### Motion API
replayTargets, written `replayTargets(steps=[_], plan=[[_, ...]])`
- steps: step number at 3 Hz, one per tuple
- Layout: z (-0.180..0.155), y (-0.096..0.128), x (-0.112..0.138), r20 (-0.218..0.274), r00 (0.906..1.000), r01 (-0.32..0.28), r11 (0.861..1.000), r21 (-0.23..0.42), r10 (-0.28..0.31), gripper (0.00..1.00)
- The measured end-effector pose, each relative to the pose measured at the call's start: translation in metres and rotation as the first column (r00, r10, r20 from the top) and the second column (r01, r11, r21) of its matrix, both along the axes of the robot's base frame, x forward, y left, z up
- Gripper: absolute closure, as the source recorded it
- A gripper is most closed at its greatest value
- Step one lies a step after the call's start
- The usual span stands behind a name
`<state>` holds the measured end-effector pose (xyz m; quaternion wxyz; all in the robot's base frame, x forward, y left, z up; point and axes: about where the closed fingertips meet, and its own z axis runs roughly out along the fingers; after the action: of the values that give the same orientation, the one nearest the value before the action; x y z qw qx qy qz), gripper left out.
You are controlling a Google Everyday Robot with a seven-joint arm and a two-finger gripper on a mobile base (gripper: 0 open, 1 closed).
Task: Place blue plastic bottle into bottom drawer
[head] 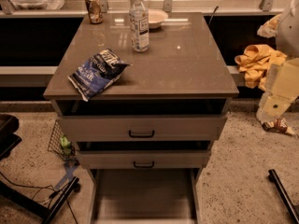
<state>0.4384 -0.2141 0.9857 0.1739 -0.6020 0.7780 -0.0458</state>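
Nearest, at the lower edge: the bottom drawer [142, 197], pulled well out beneath the two shallower drawers [140, 127], plain grey floor bare. Above, largest of all: the grey bench [187, 73] topping the cabinet and carrying everything else. Off at the right edge, well apart from the bench and all on it: the cream arm [285, 78] with the pincer [273, 107] at its lower end; cannot tell whether apart or together. On the bench's front left corner: a crumpled blue snack bag [97, 73], lying flat. Toward the back, near the middle: the blue plastic bottle [139, 22], upright, white cap on, free of any grip. Just behind and to its right: a white bowl [156, 17], overlapping it in view; cannot tell whether touching. At the back left corner: a small brown can [94, 7], upright, well apart from the bottle. Step in hand, by the look of things: the approach, ahead of any grasp, drawer already open, bottle not yet picked up. Next move, most likely: keep the pincer above bench height, swing it left to the bottle, come in on the side away from the bowl, close round the body below the cap, lift, then carry forward past the bench edge and down into the drawer.
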Motion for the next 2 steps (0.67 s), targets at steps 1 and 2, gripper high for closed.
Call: replayTargets(steps=[1,2], plan=[[0.0001,0.0000,0.0000,0.000,1.0000,0.000,1.000,0.000,0.000,0.00],[0.0031,-0.0005,0.0029,0.023,0.9997,0.010,1.000,0.012,-0.010,0.00]])
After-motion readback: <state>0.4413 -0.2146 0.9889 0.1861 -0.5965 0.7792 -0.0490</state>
